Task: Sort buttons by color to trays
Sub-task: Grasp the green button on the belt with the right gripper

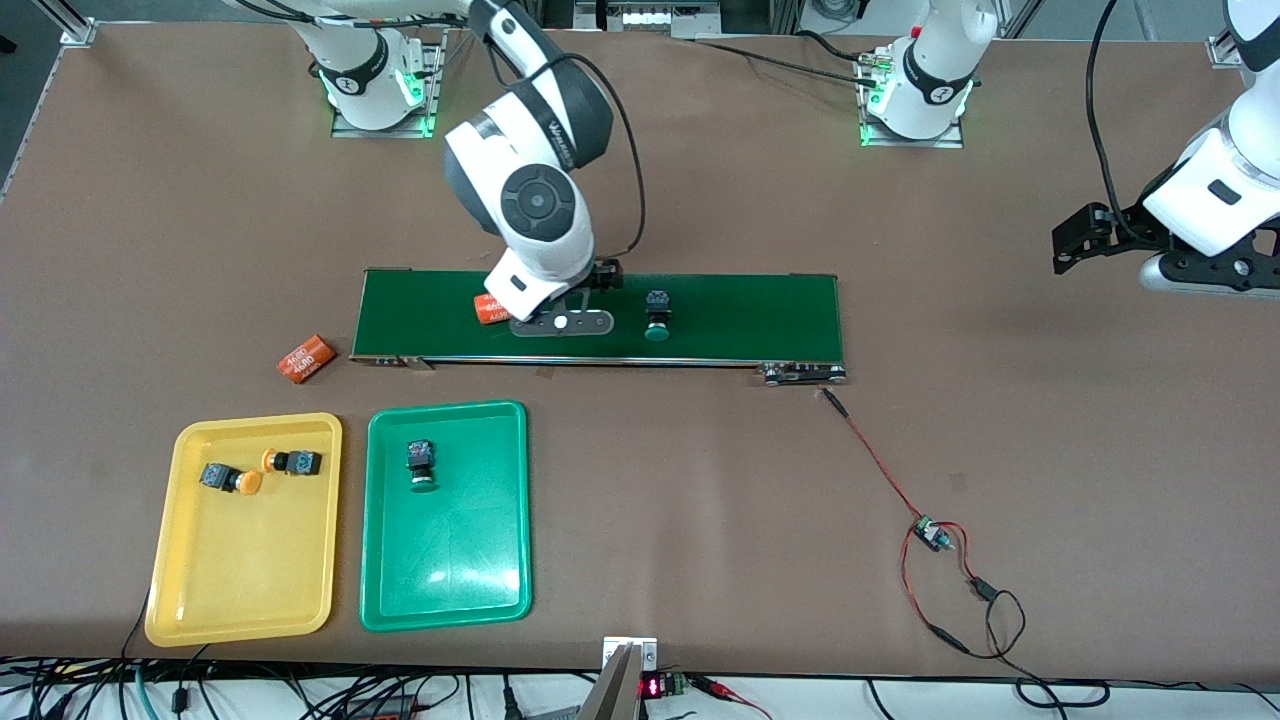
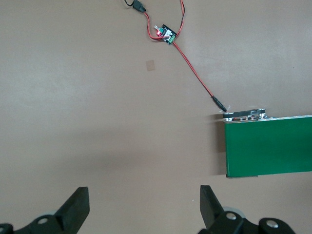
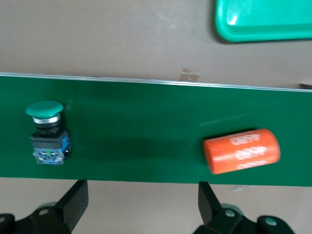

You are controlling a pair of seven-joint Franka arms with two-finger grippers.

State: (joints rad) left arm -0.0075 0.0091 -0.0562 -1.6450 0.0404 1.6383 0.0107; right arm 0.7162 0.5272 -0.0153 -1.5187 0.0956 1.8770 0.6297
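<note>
1. You're looking at the brown table [image 1: 700, 200], with the long green conveyor belt [image 1: 740, 315] lying across its middle, well nearer the robots' bases than the trays.
2. The yellow tray [image 1: 240, 570] and the green tray [image 1: 450, 560] are sitting side by side, nearer the front camera than the belt, toward the right arm's end of the table; yellow is the outer one.
3. Your right gripper [image 1: 560, 324] is hanging over the belt with its fingers [image 3: 73, 204] spread wide and nothing between them. It's sitting between an orange cylinder and a green button.
4. Your left gripper [image 1: 1075, 245] is waiting over bare table past the belt's end, at the left arm's end; its fingers [image 2: 75, 207] are wide apart too, gripping nothing.
5. One orange cylinder [image 1: 487, 309] is lying on the belt, another [image 1: 306, 359] on the table just off the belt's end.
6. Two yellow-orange buttons [image 1: 229, 478] [image 1: 292, 462] are lying in the yellow tray, close together.
7. One green button [image 1: 420, 462] is resting in the green tray, the other green button [image 1: 657, 314] is on the belt.
8. A red and black wire with a tiny board [image 1: 932, 535] is trailing off the belt's end toward the front camera.
</note>
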